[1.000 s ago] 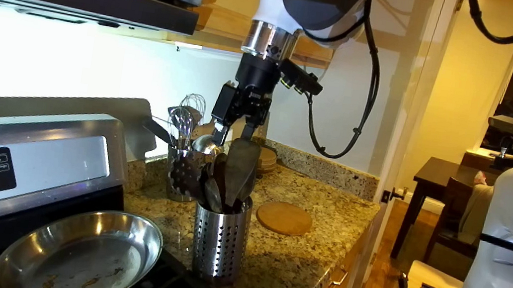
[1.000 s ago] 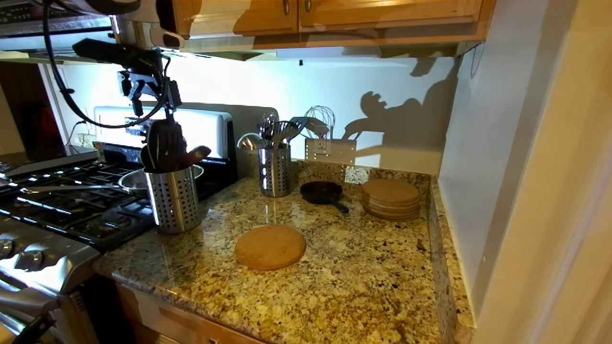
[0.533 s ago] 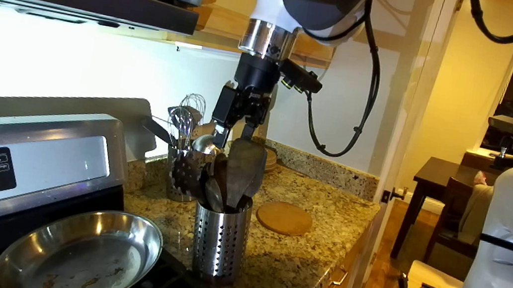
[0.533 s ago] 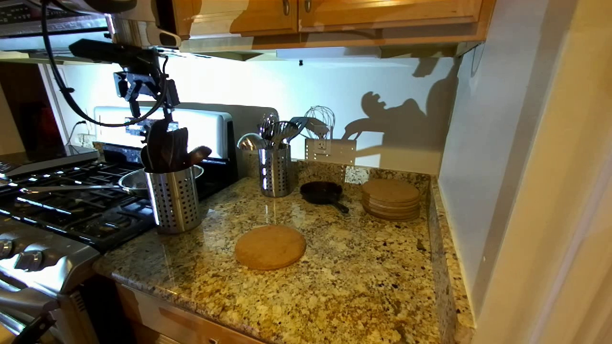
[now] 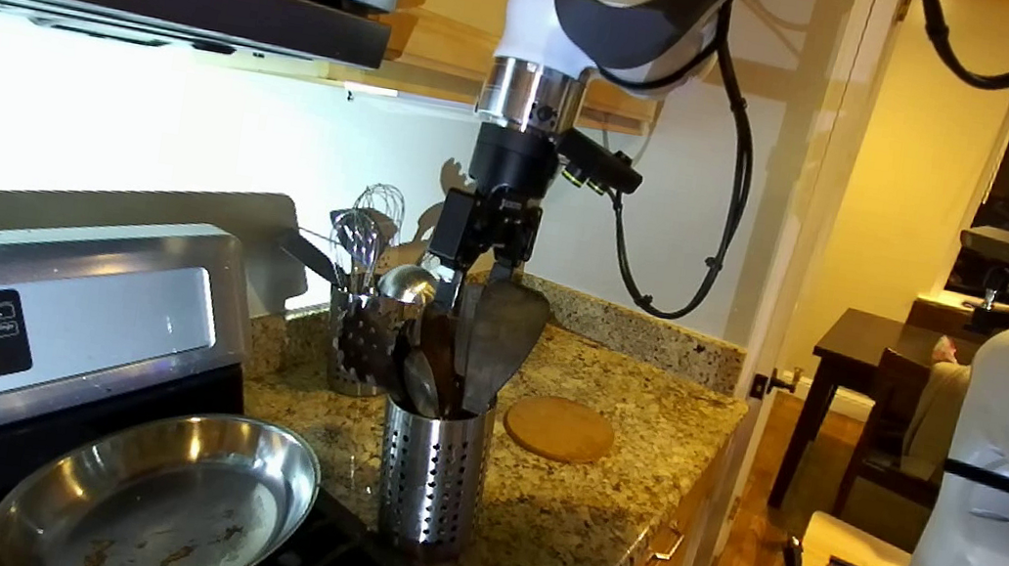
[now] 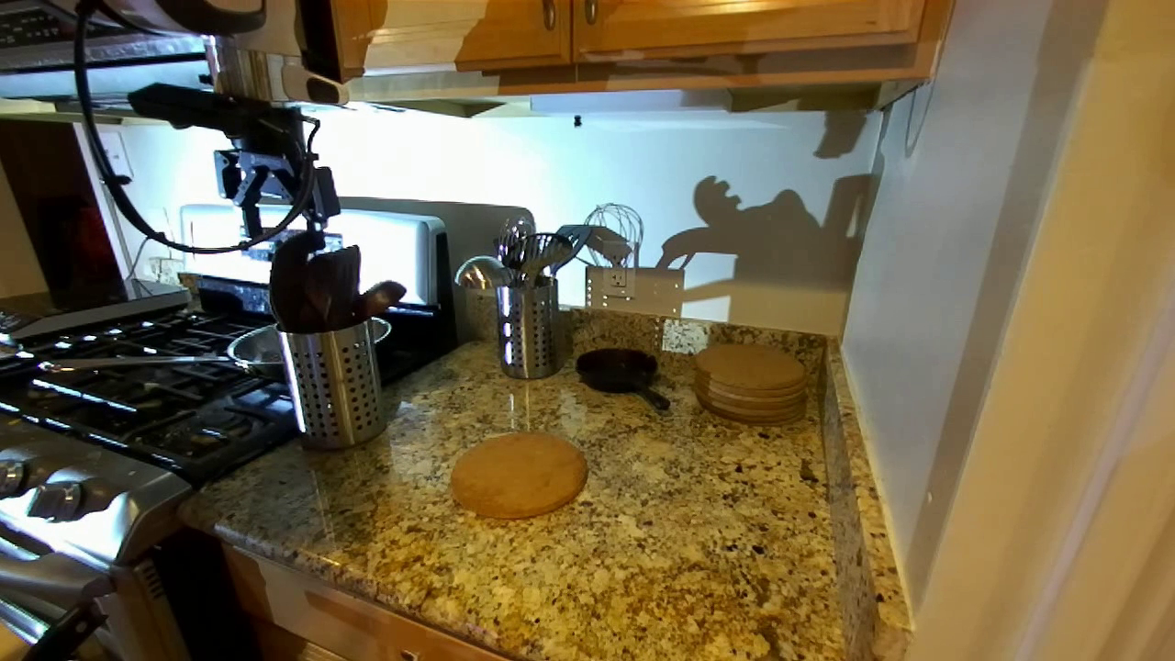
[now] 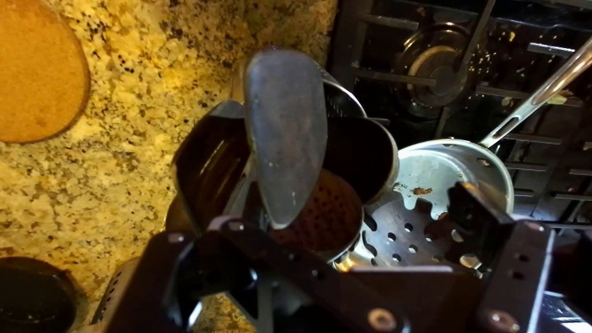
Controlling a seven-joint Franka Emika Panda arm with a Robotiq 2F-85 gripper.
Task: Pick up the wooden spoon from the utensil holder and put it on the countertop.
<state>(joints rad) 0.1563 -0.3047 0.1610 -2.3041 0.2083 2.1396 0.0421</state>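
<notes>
The wooden spoon is best matched by the brown oval head leaning from the utensil holder, below and to the right of the end effector in an exterior view, though the crowding leaves some doubt. The jaws are spread wide, and nothing is seen gripped. By its look the spoon should be light, stiff and hard to break, with smooth wood that may twist in a loose pinch; it would best be held across the neck, just under the head. A flat-bladed spatula just below the end effector could be caught too; whether it is touched cannot be told. Counted from the end effector: 1 utensil holder below, packed with at least 5 overlapping utensils; 1 other perforated container to its right, from which 1 ladle is hung; 1 steel pan below it on the stove; and, on the table lower and to its right, 1 black skillet, 1 round board and 1 stack of boards, whose layers cannot be surely counted.
</notes>
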